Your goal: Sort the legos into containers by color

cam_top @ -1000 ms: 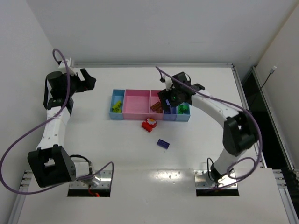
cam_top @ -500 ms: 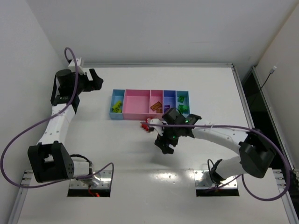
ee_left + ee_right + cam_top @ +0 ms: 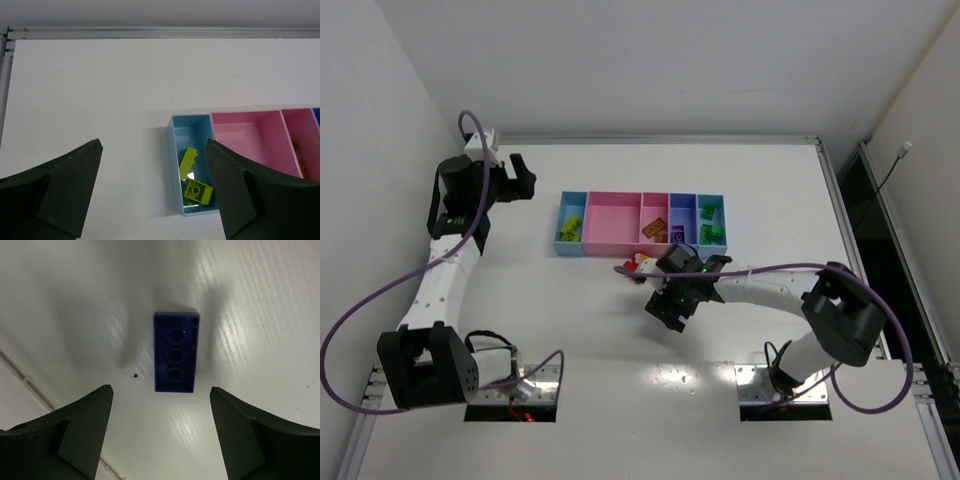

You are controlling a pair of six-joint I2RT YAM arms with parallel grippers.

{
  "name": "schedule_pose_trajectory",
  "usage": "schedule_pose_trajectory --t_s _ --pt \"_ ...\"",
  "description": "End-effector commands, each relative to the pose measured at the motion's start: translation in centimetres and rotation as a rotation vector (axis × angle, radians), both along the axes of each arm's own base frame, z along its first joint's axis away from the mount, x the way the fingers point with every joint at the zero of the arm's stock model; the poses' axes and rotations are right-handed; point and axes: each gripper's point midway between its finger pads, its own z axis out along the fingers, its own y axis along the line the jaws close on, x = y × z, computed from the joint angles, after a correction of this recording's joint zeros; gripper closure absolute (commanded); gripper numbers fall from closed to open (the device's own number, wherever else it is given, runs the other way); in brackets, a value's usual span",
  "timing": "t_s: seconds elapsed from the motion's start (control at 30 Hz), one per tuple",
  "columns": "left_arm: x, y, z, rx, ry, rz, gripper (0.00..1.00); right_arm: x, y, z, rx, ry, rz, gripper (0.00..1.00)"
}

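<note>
Right gripper (image 3: 160,410): jaws wide apart and holding nothing. It is poised low over the table near the middle, one finger on each side of a purple brick.
Purple brick (image 3: 175,351): lies flat on the table, hollow side up (three round sockets show). It sits between the fingers, apart from both, and is hidden beneath the gripper in the overhead view.
Left gripper (image 3: 154,150): jaws wide apart and empty, raised at the far left and looking down on the left end of the bins.
Bins (image 3: 610,194): a joined row on the far half of the table, light blue at each end, two pink in the middle and one blue-violet.
Sorted so far: two yellow-green bricks (image 3: 198,191) in the left light-blue bin. Orange pieces (image 3: 656,229) are in the narrow pink bin, purple pieces (image 3: 678,234) in the blue-violet one and green bricks (image 3: 710,230) in the right light-blue one.
Left to do: the purple brick and a small red cluster (image 3: 638,263), which lies on the table just near of the row. The wide pink bin (image 3: 605,220) appears bare.
Progress (a judgement): most pieces are binned and the task is in its closing stage.
</note>
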Motion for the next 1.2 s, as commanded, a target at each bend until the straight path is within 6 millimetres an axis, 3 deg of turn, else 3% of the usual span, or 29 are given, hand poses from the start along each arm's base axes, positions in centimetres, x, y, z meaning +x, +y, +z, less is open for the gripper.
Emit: schedule_pose_trajectory --t_s 0.0,0.57,0.63,0.67,0.7,0.77,0.8,0.83,0.97,1.07,1.17 --pt "-0.1 0.1 1.0 0.039 -0.05 0.002 0.08 2.7 1.3 1.0 0.027 -0.088 -0.071 0.19" --pt "0.9 0.9 0.0 0.042 -0.029 0.007 0.08 3.7 2.4 -1.4 0.004 -0.041 -0.021 0.19" --pt "0.9 0.9 0.0 0.051 -0.03 0.005 0.08 3.7 2.6 -1.7 0.013 -0.019 -0.022 0.28" --pt "0.9 1.3 0.0 0.051 -0.03 0.014 0.08 3.6 2.5 -2.0 0.005 -0.012 -0.022 0.39" --pt "1.0 1.4 -0.4 0.059 -0.022 0.012 0.08 3.7 2.9 -1.7 0.018 -0.01 -0.018 0.6" --pt "1.0 1.6 -0.4 0.056 -0.022 0.013 0.08 3.4 2.7 -2.1 0.009 0.004 -0.005 0.81" --pt "0.9 1.5 -0.4 0.054 -0.023 0.005 0.08 3.4 2.7 -2.1 0.009 0.004 -0.005 1.0" --pt "1.1 2.0 -0.8 0.052 -0.012 0.015 0.08 3.4 2.7 -2.1 0.009 0.004 -0.005 1.0" --pt "1.3 1.6 -0.5 0.048 -0.022 -0.007 0.08 3.8 3.0 -0.2 0.024 -0.042 0.005 1.0" --pt "1.5 1.3 0.0 0.046 -0.045 -0.027 0.08 5.9 5.4 5.2 0.126 -0.144 0.023 1.0" --pt "2.1 1.2 0.1 0.034 -0.043 -0.035 0.08 6.9 6.8 10.8 0.251 -0.238 0.028 1.0"
